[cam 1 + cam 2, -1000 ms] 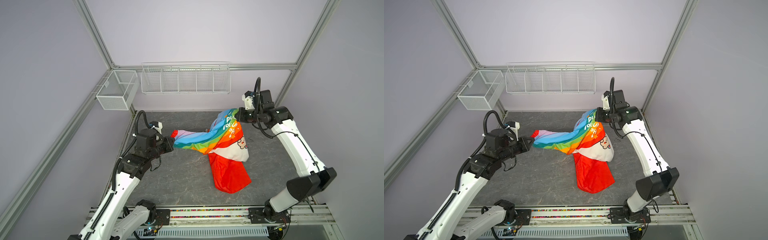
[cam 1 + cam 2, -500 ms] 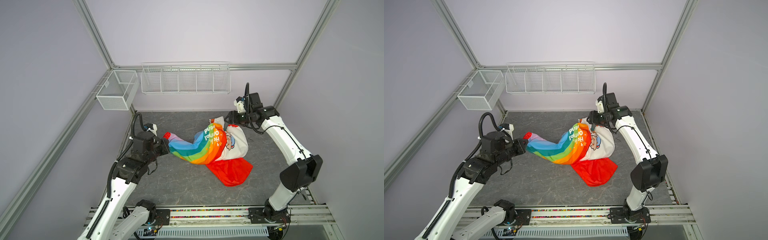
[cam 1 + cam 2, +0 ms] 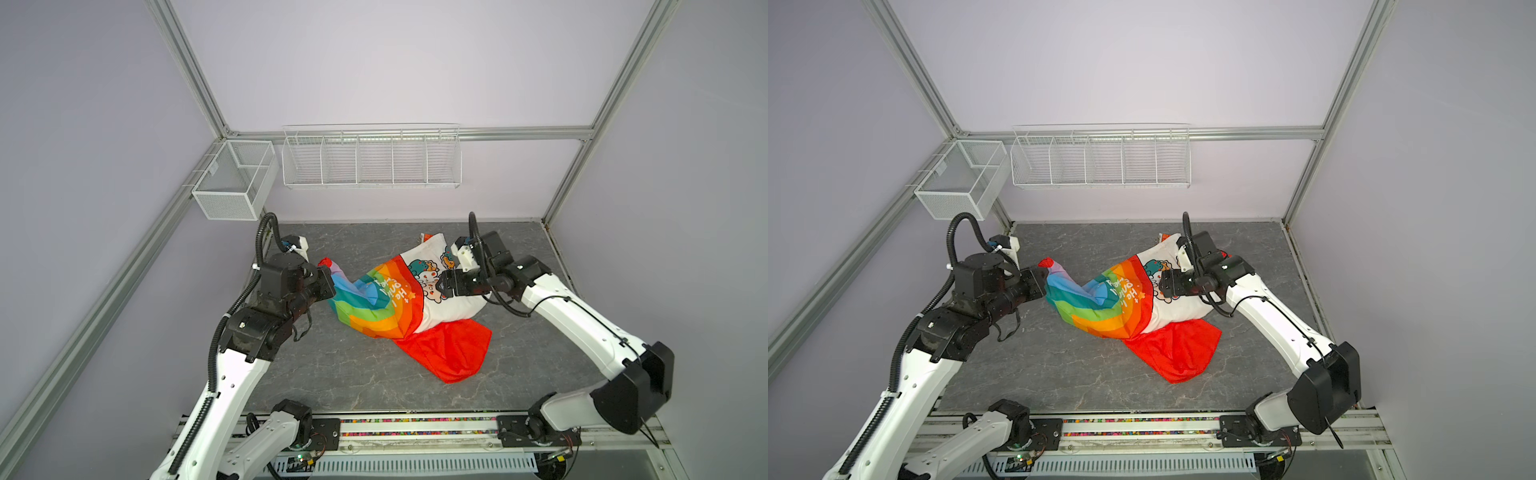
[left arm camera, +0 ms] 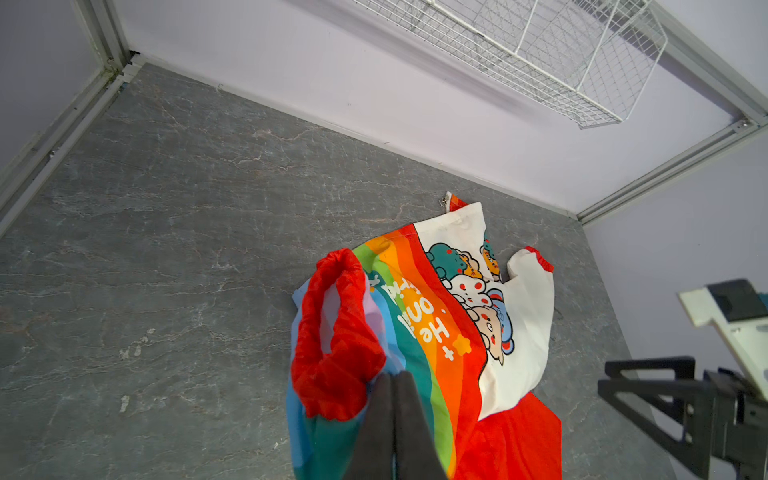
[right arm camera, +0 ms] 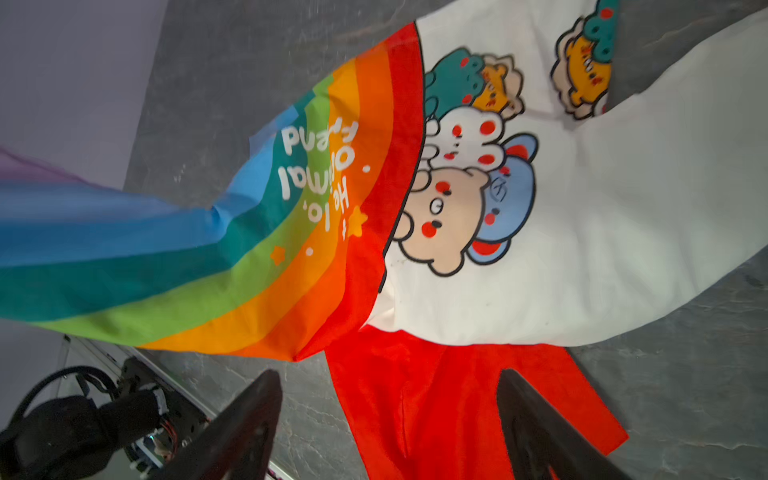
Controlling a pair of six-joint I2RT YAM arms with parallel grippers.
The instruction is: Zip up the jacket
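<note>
The crumpled rainbow, white and red jacket (image 3: 386,307): left pincer (image 4: 394,380) is closed on its sleeve (image 3: 347,291), right pincer (image 5: 388,374) wide open, empty.

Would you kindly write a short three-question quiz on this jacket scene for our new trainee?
1. True or false: the right end effector is open and holding nothing.
2. Fill in: the red hood of the small rainbow-striped fabric jacket lies on the grey marbled ____.
3. What does the shut left end effector pinch? A the red hood; B the rainbow sleeve by its red cuff; C the white zipper.
Key: 1 true; 2 tabletop; 3 B.
</note>
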